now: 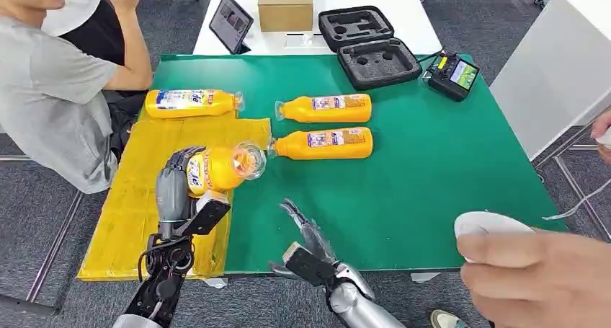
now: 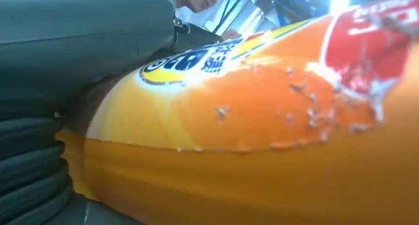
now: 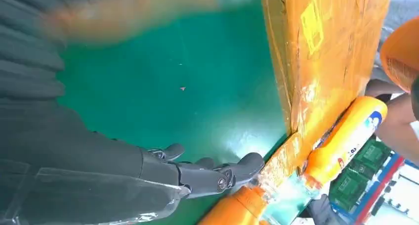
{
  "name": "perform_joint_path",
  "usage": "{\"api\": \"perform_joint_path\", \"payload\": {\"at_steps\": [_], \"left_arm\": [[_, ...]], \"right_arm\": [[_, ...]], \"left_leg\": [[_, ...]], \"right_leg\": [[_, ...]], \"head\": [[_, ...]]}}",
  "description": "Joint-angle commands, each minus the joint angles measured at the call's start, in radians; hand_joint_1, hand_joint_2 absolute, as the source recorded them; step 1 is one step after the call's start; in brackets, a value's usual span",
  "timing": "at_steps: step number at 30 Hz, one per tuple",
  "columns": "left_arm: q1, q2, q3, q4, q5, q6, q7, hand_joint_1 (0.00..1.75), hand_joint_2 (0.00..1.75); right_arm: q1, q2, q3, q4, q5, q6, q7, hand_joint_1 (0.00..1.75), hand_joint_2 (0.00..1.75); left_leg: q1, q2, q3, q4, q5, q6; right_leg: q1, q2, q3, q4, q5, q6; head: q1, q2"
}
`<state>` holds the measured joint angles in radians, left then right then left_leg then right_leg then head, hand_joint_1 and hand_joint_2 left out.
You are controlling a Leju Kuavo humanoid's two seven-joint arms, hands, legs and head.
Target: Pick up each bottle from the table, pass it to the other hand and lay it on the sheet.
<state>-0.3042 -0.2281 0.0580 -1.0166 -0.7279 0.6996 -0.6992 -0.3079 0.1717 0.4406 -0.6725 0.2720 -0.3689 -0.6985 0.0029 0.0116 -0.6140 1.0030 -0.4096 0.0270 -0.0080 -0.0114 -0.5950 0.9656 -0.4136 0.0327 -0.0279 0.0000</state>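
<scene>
Blue-and-yellow-labelled orange bottle (image 1: 220, 168) in left hand (image 1: 175, 186)

On your surface (image 1: 447, 169) the sheet (image 1: 137, 205) lies at the left. One bottle (image 1: 191, 103) rests along its far edge. Two more bottles (image 1: 326, 109) (image 1: 324, 143) lie side by side to its right. Behind them sit a case (image 1: 369, 47) and a box (image 1: 285, 5).

I see grey carpet floor (image 1: 29, 234) around the green surface (image 1: 447, 169); behind it a white table (image 1: 403, 18) abuts, another white table (image 1: 562, 61) at right.
</scene>
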Motion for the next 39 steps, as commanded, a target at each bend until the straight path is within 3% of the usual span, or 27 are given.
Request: {"api": "perform_joint_path", "payload": {"at_steps": [1,3,5,7,13,14,18,20,39], "left_arm": [[-0.095,-0.088,0.364,0.034,-0.601,-0.001,0.061,1.75,1.75],[-0.114,-0.064,0.339,0.052,-0.719,-0.001,0.177,1.75,1.75],[-0.141,0.013,0.199,0.133,-0.843,-0.001,0.425,1.75,1.75],[-0.163,0.068,0.091,0.173,-0.843,-0.001,0.553,1.75,1.75],[-0.287,0.144,-0.074,0.378,-0.843,-0.001,0.75,1.75,1.75],[-0.33,0.171,-0.166,0.452,-0.843,-0.001,0.817,1.75,1.75],[-0.384,0.207,-0.326,0.549,-0.843,-0.001,0.941,1.75,1.75],[-0.368,0.219,-0.344,0.507,-0.843,-0.001,0.963,1.75,1.75],[-0.368,0.219,-0.344,0.507,-0.843,-0.001,0.963,1.75,1.75]], "right_arm": [[-0.025,0.018,-0.048,0.067,-0.009,0.043,0.0,0.0,1.75],[-0.027,0.023,-0.051,0.072,-0.015,0.052,0.0,0.0,1.75],[-0.035,0.028,-0.057,0.085,-0.024,0.064,0.0,0.0,1.75],[-0.039,0.027,-0.064,0.095,-0.03,0.068,0.0,0.0,1.75],[-0.064,0.03,-0.087,0.141,-0.043,0.083,0.0,0.0,1.75],[-0.076,0.036,-0.092,0.155,-0.045,0.083,0.0,0.0,1.75],[-0.052,0.038,-0.083,0.078,-0.042,0.041,0.0,0.0,1.75],[0.0,0.02,-0.049,-0.072,-0.052,0.02,0.0,0.0,1.75],[0.0,0.02,-0.049,-0.072,-0.052,0.02,0.0,0.0,1.75]], "left_leg": [[0.001,0.0,0.003,0.001,-0.002,-0.001],[0.001,-0.002,0.003,0.001,-0.001,-0.001],[0.0,-0.001,0.001,0.0,-0.001,-0.001],[0.001,0.0,0.003,0.0,-0.001,-0.002],[0.001,-0.004,0.003,0.0,0.0,-0.003],[0.001,-0.003,0.001,0.0,0.001,-0.002],[0.001,-0.003,0.002,0.0,0.001,-0.003],[0.001,-0.001,0.004,0.0,0.0,-0.003],[0.001,0.0,0.0,0.0,0.001,-0.002]], "right_leg": [[0.001,0.002,0.003,0.001,-0.001,-0.001],[0.001,0.0,0.003,0.001,-0.001,-0.001],[0.0,0.0,0.002,0.0,-0.001,-0.001],[0.001,0.001,0.002,0.0,-0.001,-0.001],[0.001,-0.002,0.003,0.001,-0.002,-0.002],[0.001,-0.002,0.001,0.001,-0.001,-0.001],[0.001,-0.002,0.003,0.001,-0.001,-0.001],[0.001,0.0,0.003,0.001,-0.001,-0.002],[0.001,0.001,0.0,0.0,0.0,-0.001]], "head": [[0.0,0.0],[0.001,0.0],[0.0,0.0],[0.0,0.0],[0.0,0.0],[0.0,0.0],[0.001,0.0],[0.0,0.0],[0.001,0.0]]}}
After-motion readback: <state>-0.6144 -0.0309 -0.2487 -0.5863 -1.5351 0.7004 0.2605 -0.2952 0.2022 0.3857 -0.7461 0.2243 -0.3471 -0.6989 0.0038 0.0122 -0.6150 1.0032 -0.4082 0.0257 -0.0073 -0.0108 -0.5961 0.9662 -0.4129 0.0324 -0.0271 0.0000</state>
